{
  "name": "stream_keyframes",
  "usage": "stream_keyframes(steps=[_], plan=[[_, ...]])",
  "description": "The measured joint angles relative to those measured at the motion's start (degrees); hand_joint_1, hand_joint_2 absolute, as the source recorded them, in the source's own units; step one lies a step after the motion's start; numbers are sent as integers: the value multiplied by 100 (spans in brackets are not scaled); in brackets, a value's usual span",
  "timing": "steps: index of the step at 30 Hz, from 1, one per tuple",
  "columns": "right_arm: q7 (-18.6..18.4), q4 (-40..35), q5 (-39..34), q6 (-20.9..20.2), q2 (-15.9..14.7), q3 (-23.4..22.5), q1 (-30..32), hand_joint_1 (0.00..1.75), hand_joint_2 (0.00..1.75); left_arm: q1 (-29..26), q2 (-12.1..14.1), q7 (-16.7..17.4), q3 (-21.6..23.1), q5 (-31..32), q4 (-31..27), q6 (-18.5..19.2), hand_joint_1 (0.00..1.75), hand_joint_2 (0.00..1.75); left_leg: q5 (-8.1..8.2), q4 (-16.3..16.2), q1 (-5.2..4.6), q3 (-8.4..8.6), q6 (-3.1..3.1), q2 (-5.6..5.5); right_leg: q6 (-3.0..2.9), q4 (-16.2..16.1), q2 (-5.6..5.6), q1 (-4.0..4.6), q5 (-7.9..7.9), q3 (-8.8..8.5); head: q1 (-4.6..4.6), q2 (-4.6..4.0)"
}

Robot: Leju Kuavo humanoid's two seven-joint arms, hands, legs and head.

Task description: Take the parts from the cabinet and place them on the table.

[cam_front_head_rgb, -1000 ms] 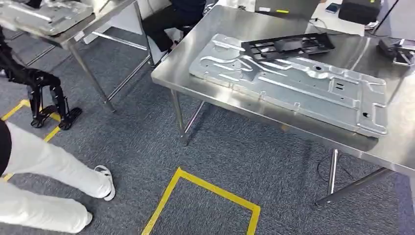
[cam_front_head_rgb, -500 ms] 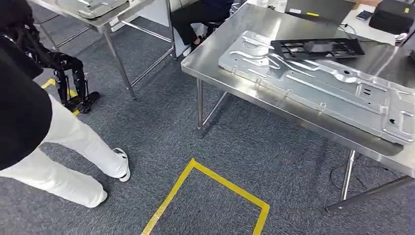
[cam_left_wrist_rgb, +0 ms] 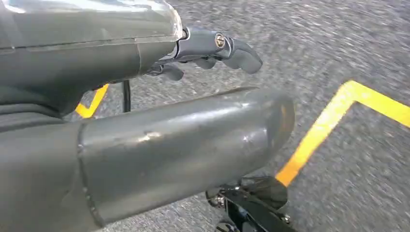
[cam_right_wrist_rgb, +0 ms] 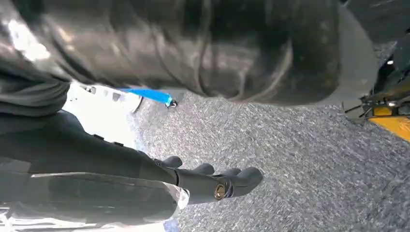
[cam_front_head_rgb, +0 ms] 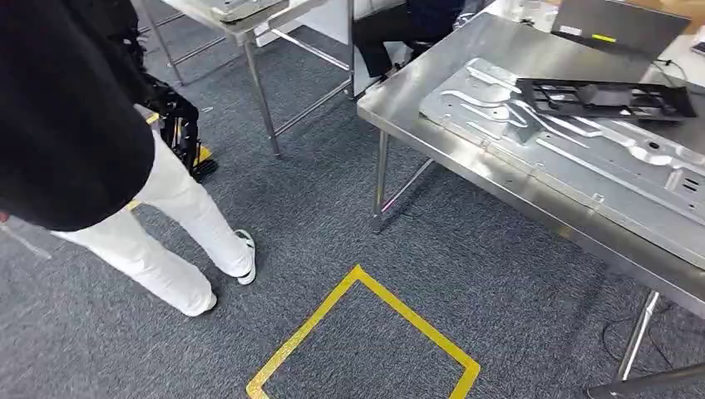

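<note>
A large stamped metal panel point(cam_front_head_rgb: 574, 154) lies flat on the steel table point(cam_front_head_rgb: 432, 91) at the right of the head view. A black frame-like part point(cam_front_head_rgb: 607, 98) rests on the panel's far end. My left hand point(cam_left_wrist_rgb: 183, 145) hangs over the grey carpet, its dark fingers point(cam_left_wrist_rgb: 227, 46) stretched out with nothing in them. My right hand point(cam_right_wrist_rgb: 145, 183) hangs the same way, its fingers point(cam_right_wrist_rgb: 227, 181) apart from the thick thumb and holding nothing. No cabinet is in sight.
A person point(cam_front_head_rgb: 100, 150) in a black top and white trousers stands close at the left. A yellow tape square point(cam_front_head_rgb: 366, 332) marks the carpet in front. A second steel table point(cam_front_head_rgb: 241, 12) stands far left, with a seated person point(cam_front_head_rgb: 407, 25) behind.
The whole picture has slid to the right, so the camera has turned left. The table now sits nearer the right edge. The standing person takes up more of the left side.
</note>
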State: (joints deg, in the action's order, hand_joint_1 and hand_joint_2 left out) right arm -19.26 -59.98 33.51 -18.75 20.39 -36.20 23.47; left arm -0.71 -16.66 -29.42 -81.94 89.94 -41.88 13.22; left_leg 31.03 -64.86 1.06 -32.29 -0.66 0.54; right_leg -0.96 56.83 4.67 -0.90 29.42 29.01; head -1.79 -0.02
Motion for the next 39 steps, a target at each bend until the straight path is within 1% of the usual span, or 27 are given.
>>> stream_keyframes(steps=[1,2,6,7,8,9,11,12,13,14,15,16,17,18,21,22,24,25,27,28,29,31,32,34,37,38,39], plan=[[-24,24,-38,20,2,13,-20,0,0,4,9,0,0,0,0,0,0,0,-155,500,3,306,4,181,25,37,51,3,15,6,0,0],[-50,50,-79,42,0,33,-37,0,0,30,9,6,2,0,6,-2,0,0,-30,733,-43,386,30,389,76,84,102,53,40,17,-4,0],[-83,134,-169,48,0,127,-106,0,0,0,11,15,-2,-2,11,0,0,0,-136,739,-59,315,190,165,201,69,237,41,2,-22,9,0],[-83,147,-180,48,-2,144,-112,0,0,-1,9,17,-2,0,11,2,0,0,-195,783,-26,320,256,117,242,108,163,9,59,-8,9,0],[-83,162,-186,37,-2,155,-113,0,0,9,11,15,0,-2,11,4,0,0,-219,785,-30,289,289,76,263,293,-123,4,259,62,13,0],[-81,193,-193,28,-2,164,-111,0,0,18,22,15,0,-2,11,4,0,0,-240,784,-32,259,319,23,268,670,-305,-4,544,227,13,2],[-70,238,-193,18,-4,173,-111,0,0,23,26,15,0,-2,11,22,0,0,-276,777,-70,200,350,-94,270,1587,-422,6,986,614,13,0],[-63,254,-190,18,-4,173,-111,0,0,19,26,17,0,-2,11,24,0,0,-287,771,-87,181,357,-160,259,1846,-434,15,1021,721,13,0],[-55,269,-190,15,-4,177,-110,0,0,16,26,17,0,-2,11,26,0,0,-293,767,-103,177,358,-234,236,1791,-445,22,904,681,13,0],[-50,282,-190,15,-4,190,-111,0,0,13,26,20,0,-2,11,30,0,0,-300,761,-120,184,357,-318,197,1477,-462,31,672,517,13,0],[-48,289,-193,13,-4,199,-111,0,0,13,26,20,0,-2,11,33,0,0,-303,758,-133,205,353,-397,146,1002,-505,52,398,278,15,2],[-48,289,-201,7,-4,208,-110,0,0,16,26,20,2,-2,11,35,0,0,-307,753,-148,224,347,-474,68,409,-650,79,110,-4,13,0],[-48,289,-212,-9,-9,212,-111,0,0,20,-2,20,2,-2,13,37,0,0,-319,752,-140,184,329,-511,-22,133,-955,79,134,-136,11,2],[-48,291,-214,-22,-11,223,-100,0,0,48,7,20,2,-2,13,39,0,0,-328,717,-144,175,301,-576,-23,41,-967,74,90,-128,8,0],[-55,291,-225,-28,-11,230,-108,0,0,27,9,31,0,0,13,46,0,0,-410,765,-98,61,181,-765,-49,-4,-803,107,81,-120,11,0],[-55,289,-230,-35,-9,238,-111,0,0,19,11,33,0,0,13,46,0,0,-387,721,-148,79,169,-800,-55,-159,-716,13,7,-150,13,0],[-61,291,-234,-46,2,251,-95,0,0,16,31,35,2,-2,11,46,0,0,-46,302,-142,-123,116,-295,-97,-241,-543,24,-34,-215,-4,0],[-66,293,-238,-52,2,251,-89,0,0,34,29,35,2,0,11,48,0,0,228,-182,-122,-357,68,-178,-96,-232,-443,30,-33,-195,-4,0],[-96,297,-249,-57,2,251,-88,0,0,43,29,37,2,0,11,50,0,0,521,-977,-60,-714,-11,-121,-90,-187,-250,31,-15,-164,-4,0],[-103,297,-254,-59,2,251,-90,0,0,35,29,42,2,-2,11,50,0,0,469,-1028,-24,-724,-45,-100,-71,-163,-174,22,-1,-158,-4,0],[-118,297,-265,-72,2,249,-94,0,0,21,31,44,2,0,11,48,0,0,283,-776,15,-577,-80,-73,-47,-136,-97,10,19,-154,-7,0],[-133,300,-271,-85,2,251,-103,0,0,14,35,50,4,0,11,48,0,0,-176,250,69,0,-135,68,21,-66,38,-34,69,-156,-7,0],[-133,297,-271,-87,2,251,-109,0,0,29,31,50,4,-2,11,48,0,0,-206,671,74,217,-149,308,71,-5,99,-22,106,-151,-4,0],[-131,300,-239,-107,-2,249,-120,0,0,51,26,50,7,0,13,41,0,0,-213,662,23,168,0,189,159,35,158,19,157,-139,7,0],[-112,300,-184,-168,-2,249,-180,0,0,18,29,50,0,-2,13,33,0,0,-260,695,20,124,133,85,252,17,214,-18,142,-162,2,0],[-107,300,-175,-173,-4,249,-177,0,0,20,29,50,2,-2,13,26,0,0,-292,715,35,146,179,43,290,125,-48,-42,272,-134,7,0],[-101,302,-177,-175,-4,247,-172,0,0,30,29,50,2,-2,13,20,0,0,-314,715,33,123,212,4,280,404,-263,-45,512,-8,4,0]])
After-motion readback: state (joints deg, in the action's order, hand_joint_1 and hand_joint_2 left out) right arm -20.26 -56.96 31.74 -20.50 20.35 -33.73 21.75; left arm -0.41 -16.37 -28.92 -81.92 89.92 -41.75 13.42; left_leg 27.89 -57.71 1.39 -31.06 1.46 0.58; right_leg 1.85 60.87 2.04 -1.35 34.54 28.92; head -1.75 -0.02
